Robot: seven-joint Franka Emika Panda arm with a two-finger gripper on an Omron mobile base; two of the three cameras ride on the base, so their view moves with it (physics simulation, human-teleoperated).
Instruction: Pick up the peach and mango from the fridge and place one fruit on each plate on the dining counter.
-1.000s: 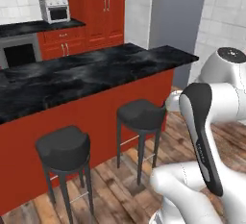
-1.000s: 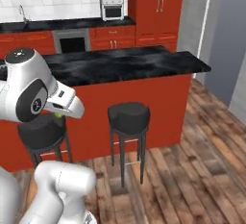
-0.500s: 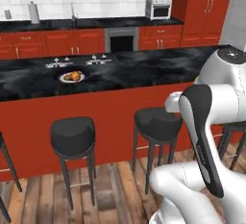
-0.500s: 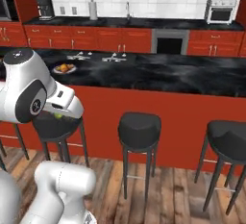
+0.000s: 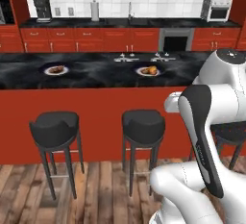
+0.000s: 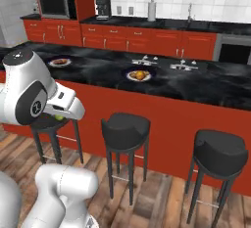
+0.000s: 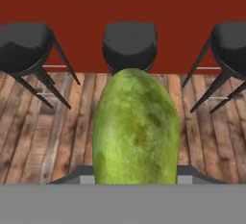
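in the left base view, the white arm is filling the lower right and blocking its own hand. behind it, the dining counter is carrying two plates: the left plate holds something dark and hard to make out, and the right plate is holding the orange peach.

in the right base view, the gripper is tucked under the arm's elbow, with a sliver of green peeking out.

in the hand view, the mango is sitting clamped between the fingers, which show on either side of it, above the wooden floor and facing three black stools.
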